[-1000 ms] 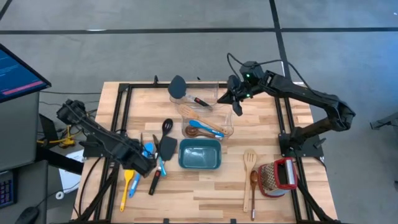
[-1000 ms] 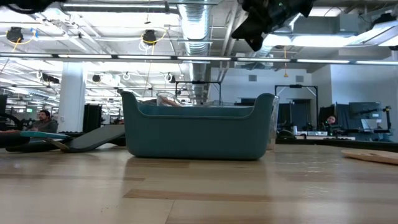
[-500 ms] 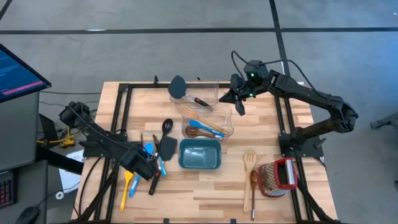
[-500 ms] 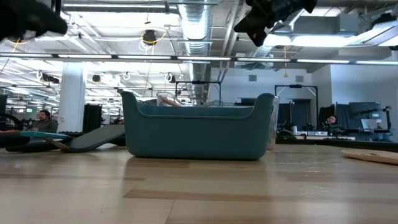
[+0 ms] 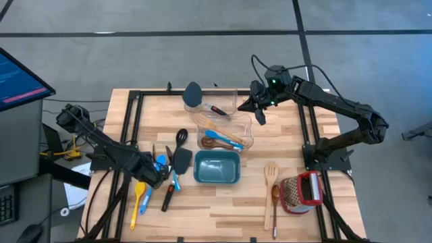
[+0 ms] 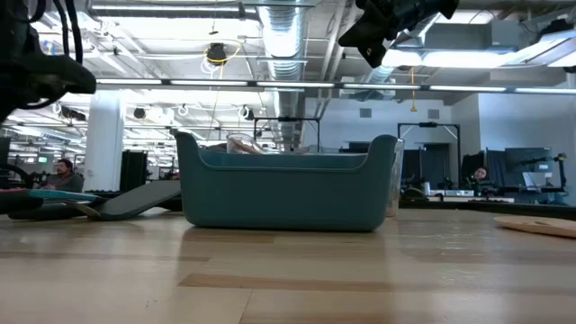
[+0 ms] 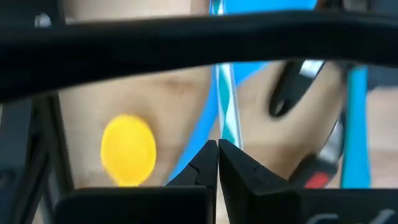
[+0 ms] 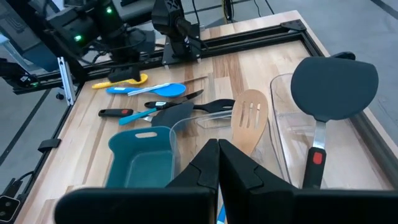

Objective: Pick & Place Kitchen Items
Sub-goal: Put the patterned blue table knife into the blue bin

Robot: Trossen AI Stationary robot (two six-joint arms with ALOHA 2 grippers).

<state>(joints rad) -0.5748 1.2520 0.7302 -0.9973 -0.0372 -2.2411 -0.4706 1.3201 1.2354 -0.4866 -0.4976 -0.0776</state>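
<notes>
My left gripper (image 5: 159, 179) (image 7: 217, 146) hangs shut above the left cluster of utensils lying flat on the table: a yellow spoon (image 7: 127, 149) (image 5: 138, 199), blue spoons (image 5: 162, 162), a black spatula (image 5: 181, 160), a black ladle (image 5: 181, 137) and a black handle with a red mark (image 7: 317, 177). My right gripper (image 5: 259, 115) (image 8: 217, 146) is shut, raised beside the clear container (image 5: 237, 101). In it lie a pale slotted spatula (image 8: 249, 118), a blue spoon (image 5: 226, 138) and a brown spoon (image 5: 208, 142). A black spatula (image 8: 333, 81) rests in a second clear container behind it.
A teal bin (image 5: 217, 167) stands mid-table, near the container. To its right a pale slotted spatula (image 5: 271, 174) and a brown wooden spoon (image 5: 275, 202) lie flat, beside a red and metal grater (image 5: 300, 192). Black frame rails (image 5: 131, 128) border the table's sides.
My left gripper has come down toward the left cluster of utensils, staying shut. My right gripper has barely moved. No utensil has moved.
</notes>
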